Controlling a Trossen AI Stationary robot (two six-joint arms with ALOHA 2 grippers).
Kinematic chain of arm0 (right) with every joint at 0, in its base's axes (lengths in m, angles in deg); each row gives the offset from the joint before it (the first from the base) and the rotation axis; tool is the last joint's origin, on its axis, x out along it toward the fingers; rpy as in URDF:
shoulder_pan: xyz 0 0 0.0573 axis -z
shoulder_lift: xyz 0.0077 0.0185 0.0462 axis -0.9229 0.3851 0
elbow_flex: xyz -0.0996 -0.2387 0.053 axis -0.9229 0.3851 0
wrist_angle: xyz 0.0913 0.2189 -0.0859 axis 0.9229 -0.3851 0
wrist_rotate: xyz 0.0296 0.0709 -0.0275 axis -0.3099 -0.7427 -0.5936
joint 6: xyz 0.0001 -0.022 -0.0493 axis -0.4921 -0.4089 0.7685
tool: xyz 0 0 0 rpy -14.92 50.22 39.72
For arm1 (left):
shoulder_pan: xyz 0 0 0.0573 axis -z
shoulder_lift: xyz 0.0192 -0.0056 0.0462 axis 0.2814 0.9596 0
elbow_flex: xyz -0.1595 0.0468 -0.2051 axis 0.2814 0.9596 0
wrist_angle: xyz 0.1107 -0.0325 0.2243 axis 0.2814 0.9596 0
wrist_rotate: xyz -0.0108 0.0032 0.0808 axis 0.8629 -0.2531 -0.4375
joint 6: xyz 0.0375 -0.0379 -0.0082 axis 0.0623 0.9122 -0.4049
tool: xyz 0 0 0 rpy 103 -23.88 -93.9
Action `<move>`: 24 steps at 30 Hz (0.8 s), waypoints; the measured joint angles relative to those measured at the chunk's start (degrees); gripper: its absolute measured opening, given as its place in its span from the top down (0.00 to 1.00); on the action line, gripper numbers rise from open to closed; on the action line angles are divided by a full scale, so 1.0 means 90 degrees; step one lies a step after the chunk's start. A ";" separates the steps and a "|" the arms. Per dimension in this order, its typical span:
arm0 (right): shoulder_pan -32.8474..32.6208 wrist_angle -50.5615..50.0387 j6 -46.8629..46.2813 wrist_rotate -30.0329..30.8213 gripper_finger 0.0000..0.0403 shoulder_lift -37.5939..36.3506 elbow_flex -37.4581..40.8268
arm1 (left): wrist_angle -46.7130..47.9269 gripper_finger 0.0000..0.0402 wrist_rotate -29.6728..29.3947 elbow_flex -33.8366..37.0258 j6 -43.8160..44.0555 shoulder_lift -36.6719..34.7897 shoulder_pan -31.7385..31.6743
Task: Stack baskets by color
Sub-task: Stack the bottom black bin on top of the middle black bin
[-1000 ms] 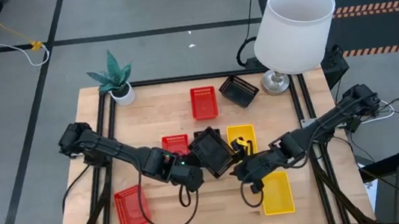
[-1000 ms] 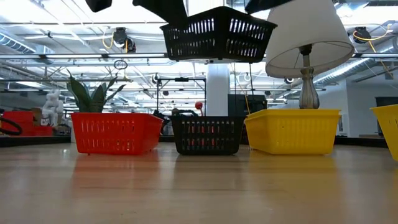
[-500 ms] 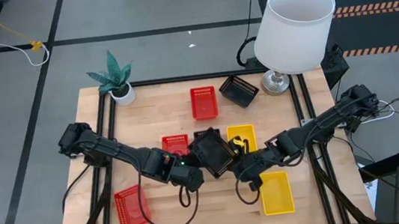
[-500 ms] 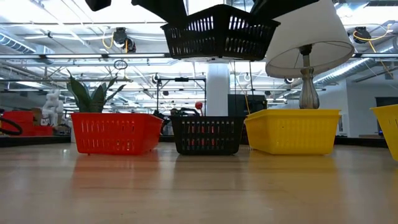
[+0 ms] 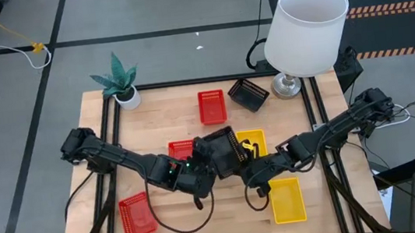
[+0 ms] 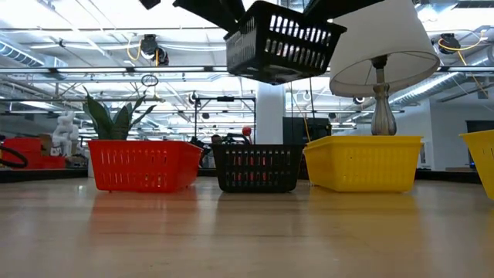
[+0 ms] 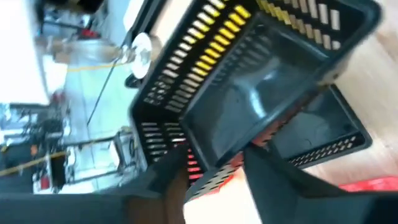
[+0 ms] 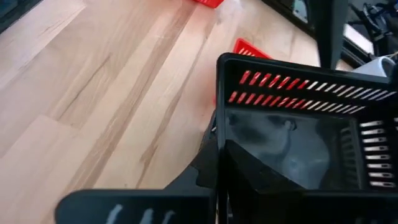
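Note:
A black basket (image 5: pixel 224 154) hangs in the air over the middle of the table, between my two grippers; the low view shows this black basket (image 6: pixel 284 40) tilted. My right gripper (image 5: pixel 246 168) is shut on it from the right. My left gripper (image 7: pixel 217 186) stands open on its left, one finger on either side of the basket's near wall (image 7: pixel 214 167). On the table below rest another black basket (image 6: pixel 256 167), a red basket (image 5: pixel 182 149) and a yellow basket (image 5: pixel 251 141). My left gripper has the basket's wall between its open fingers; whether a finger touches it, I cannot tell. My right gripper pinches the basket's side wall (image 8: pixel 219 134), one finger inside (image 8: pixel 249 165) and one outside. It comes slanting down from the table's right. The basket is lifted clear and tilted.
A red basket (image 5: pixel 212 106) and a black basket (image 5: pixel 249 94) stand toward the far edge. A red basket (image 5: pixel 137 216) lies near left, a yellow one (image 5: pixel 287 200) near right. A lamp (image 5: pixel 307 30) stands at the far right, a potted plant (image 5: pixel 119 83) at the far left.
The black basket hung level between the grippers; it has tipped out of level and swung a little toward the right arm, staying clear of the table. My left gripper has rolled about its own line while moving a little up and sideways.

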 joint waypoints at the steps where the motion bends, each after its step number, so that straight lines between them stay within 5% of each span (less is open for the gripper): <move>1: -0.0001 0.0027 -0.0013 0.0053 0.98 -0.0001 0.0000 | 0.0029 0.55 -0.0106 -0.0002 0.0128 0.0000 0.0029; 10: 0.0135 0.0099 -0.0327 0.0196 0.98 -0.0001 0.0000 | 0.0297 0.35 -0.0411 -0.0017 0.1235 -0.0503 0.0460; 17: 0.0156 0.0175 -0.0838 0.0434 0.98 -0.0008 -0.0112 | 0.1087 0.40 -0.0397 -0.0014 0.2575 -0.1275 0.0827; 24: 0.0057 0.0200 -0.1769 0.1385 0.99 -0.0010 -0.0485 | 0.1926 0.49 -0.0520 -0.0017 0.3928 -0.1797 0.0770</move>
